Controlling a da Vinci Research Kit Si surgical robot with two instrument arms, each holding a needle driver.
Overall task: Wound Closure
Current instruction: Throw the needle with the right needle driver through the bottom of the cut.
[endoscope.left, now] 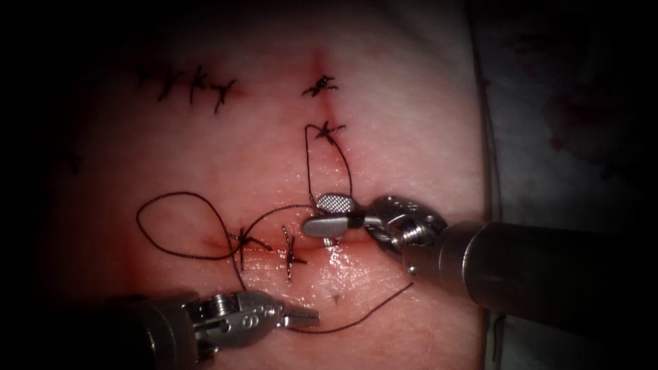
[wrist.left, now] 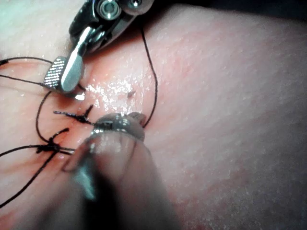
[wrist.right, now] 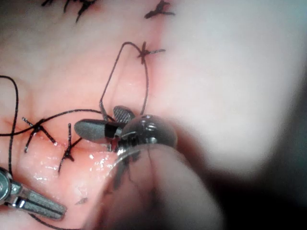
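Pink tissue (endoscope.left: 384, 123) bears knotted stitches along the cut (endoscope.left: 322, 240); right tool (endoscope.left: 329, 214) jaws apart over the cut, thread (endoscope.left: 171, 226) between them; left tool (endoscope.left: 305, 316) jaws together on thread; needle not made out.

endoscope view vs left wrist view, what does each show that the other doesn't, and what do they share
Endoscope view: the row of stitches at upper left, the two upper knots on the vertical cut, and the wide loop of thread at left. Left wrist view: a close look at the thread running into the left tool's shut jaws. Both: the right tool, jaws open and holding nothing, beside the two lower knots on the tissue. I cannot tell where the needle is.
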